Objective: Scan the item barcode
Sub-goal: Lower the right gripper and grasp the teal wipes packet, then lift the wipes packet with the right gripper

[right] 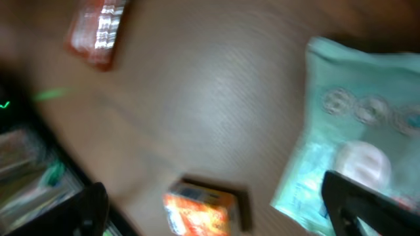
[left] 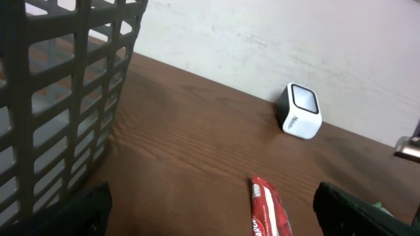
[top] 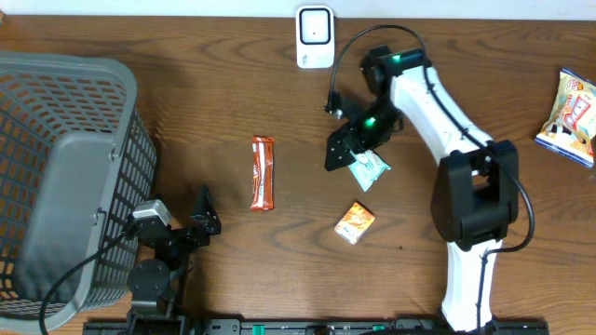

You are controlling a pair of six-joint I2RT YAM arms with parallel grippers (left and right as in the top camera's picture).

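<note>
At the table's left, by the basket (top: 65,167), the left gripper (top: 203,216) is resting, jaws wide. Below the scanner (top: 315,37), the right gripper (top: 346,147) is hovering spread open over the teal packet (top: 371,169) on the table, seemingly lining up a grasp; closing squarely comes next.

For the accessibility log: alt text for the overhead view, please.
The right arm's open claw sits at the edge of a teal packet, below a white scanner. A red snack bar and an orange box lie nearby; a grey basket stands at left.
</note>
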